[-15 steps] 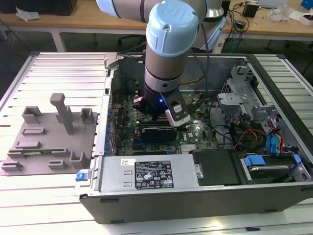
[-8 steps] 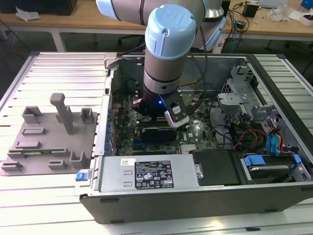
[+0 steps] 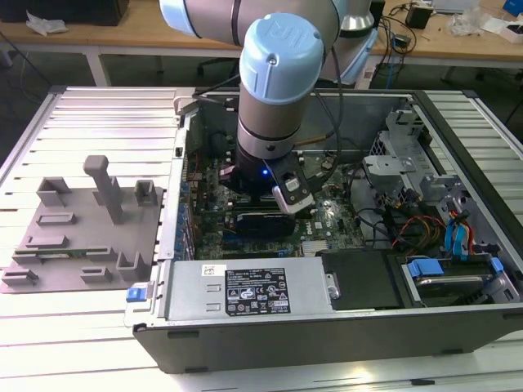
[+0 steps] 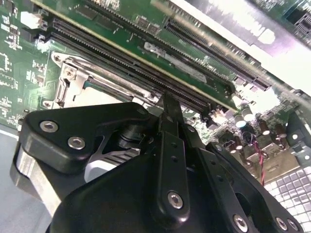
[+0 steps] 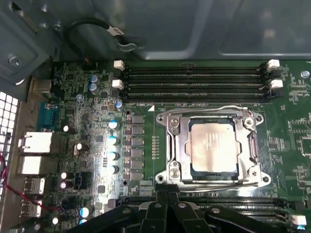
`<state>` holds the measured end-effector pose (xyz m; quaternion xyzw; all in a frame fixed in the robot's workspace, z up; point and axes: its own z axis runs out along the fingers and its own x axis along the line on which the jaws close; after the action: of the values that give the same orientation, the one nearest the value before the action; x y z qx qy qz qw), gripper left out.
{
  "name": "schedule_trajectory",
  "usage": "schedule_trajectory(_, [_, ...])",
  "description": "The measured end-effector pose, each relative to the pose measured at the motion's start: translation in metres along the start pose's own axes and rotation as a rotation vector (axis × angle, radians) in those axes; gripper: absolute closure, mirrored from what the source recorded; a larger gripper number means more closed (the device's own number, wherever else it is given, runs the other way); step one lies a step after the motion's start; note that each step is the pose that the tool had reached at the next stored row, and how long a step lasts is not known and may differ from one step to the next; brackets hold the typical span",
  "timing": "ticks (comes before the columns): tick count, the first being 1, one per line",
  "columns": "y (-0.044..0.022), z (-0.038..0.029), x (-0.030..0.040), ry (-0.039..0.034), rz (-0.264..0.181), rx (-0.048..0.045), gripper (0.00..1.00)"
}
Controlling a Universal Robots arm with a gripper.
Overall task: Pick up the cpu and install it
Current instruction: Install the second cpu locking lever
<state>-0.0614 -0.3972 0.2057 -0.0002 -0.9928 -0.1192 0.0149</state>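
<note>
The cpu point(image 5: 214, 148), a small square chip with a pale silver top, lies flat inside the dark socket's metal frame point(image 5: 171, 145) on the green motherboard in the first wrist view. My gripper point(image 5: 167, 195) hovers just beside the socket's edge, with its black fingers pressed together and nothing between them. In the second wrist view the gripper point(image 4: 171, 104) points at the memory slots, with a corner of the socket frame point(image 4: 68, 80) beside it. In the exterior view the arm's wrist point(image 3: 265, 155) reaches down into the open computer case.
Several empty memory slots point(image 5: 194, 82) run along one side of the socket, and more lie under the gripper. A grey fixture plate point(image 3: 82, 237) lies at the exterior view's left. The power supply point(image 3: 245, 294), drive cage point(image 3: 441, 245) and cables point(image 3: 409, 224) crowd the case.
</note>
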Motion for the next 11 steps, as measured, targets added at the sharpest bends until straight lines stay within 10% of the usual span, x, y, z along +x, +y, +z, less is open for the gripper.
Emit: schedule_trajectory(11, [0.0012,0.0026,-0.0001,0.0005,-0.002,-0.0082,0.89])
